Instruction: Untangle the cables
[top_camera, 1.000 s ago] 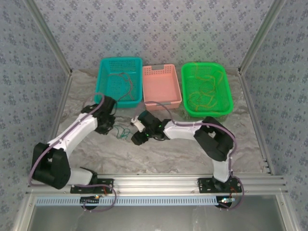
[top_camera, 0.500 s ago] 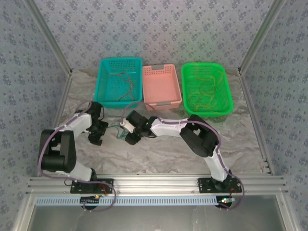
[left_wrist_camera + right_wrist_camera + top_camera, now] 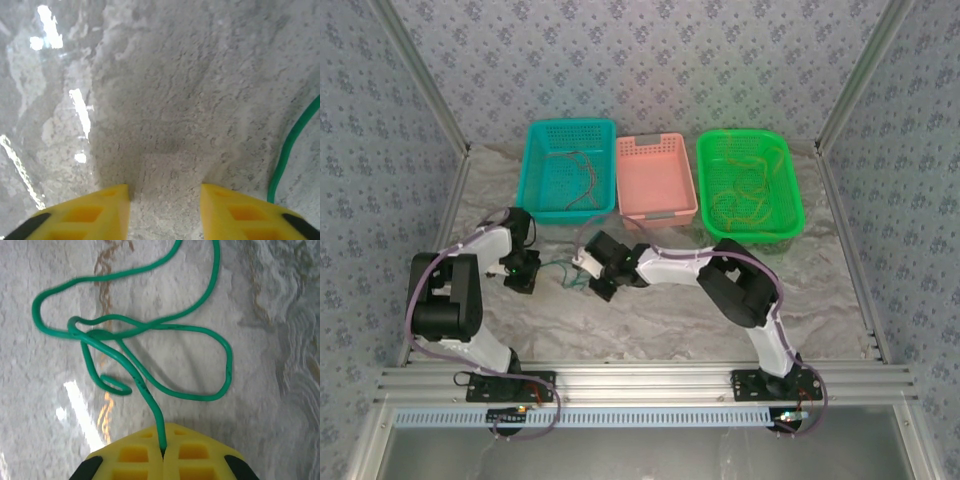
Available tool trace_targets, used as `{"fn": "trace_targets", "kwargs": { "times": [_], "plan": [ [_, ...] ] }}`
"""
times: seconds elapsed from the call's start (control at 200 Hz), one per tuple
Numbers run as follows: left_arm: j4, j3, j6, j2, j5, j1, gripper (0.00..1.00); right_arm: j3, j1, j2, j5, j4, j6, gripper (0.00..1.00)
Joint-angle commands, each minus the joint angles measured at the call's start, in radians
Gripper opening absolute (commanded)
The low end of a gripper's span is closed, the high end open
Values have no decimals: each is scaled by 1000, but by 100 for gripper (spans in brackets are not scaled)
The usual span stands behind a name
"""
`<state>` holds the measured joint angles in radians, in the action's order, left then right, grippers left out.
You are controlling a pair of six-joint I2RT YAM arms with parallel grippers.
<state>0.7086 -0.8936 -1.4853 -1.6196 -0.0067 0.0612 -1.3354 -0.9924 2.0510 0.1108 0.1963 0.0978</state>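
Observation:
A thin green cable lies in a loose tangle of loops on the pale table. My right gripper is shut on one end of it, the wire running out from between the closed yellow fingers. In the top view this cable stretches between my right gripper and my left gripper. My left gripper stands open just over the table with nothing between its fingers. A stretch of the green cable passes just outside its right finger. Dark and reddish cables lie in the teal basket. Yellow-orange cables lie in the green basket.
Three baskets stand in a row at the back: teal, pink and green. Slanted metal frame posts border the table on both sides. The left arm is folded low at the table's left; the right arm reaches in from the right to the middle.
My right gripper has closed on the green cable. My left arm has lowered, its gripper staying beside the tangle.

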Motion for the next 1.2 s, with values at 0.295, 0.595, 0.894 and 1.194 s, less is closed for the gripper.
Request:
{"fn": "trace_targets", "kwargs": {
  "times": [0.295,0.595,0.894,1.194],
  "plan": [
    [-140,29,11,-75,-54,-37,7,264,64,-294,-16,-36,-60,0],
    [-142,28,47,-40,-26,-24,0,325,125,-383,85,-25,-114,0],
    [-147,53,245,269,-97,198,20,319,171,-375,161,-52,-220,0],
    [-349,141,592,526,-95,507,45,264,217,-398,254,-14,-355,0]
  ]
}}
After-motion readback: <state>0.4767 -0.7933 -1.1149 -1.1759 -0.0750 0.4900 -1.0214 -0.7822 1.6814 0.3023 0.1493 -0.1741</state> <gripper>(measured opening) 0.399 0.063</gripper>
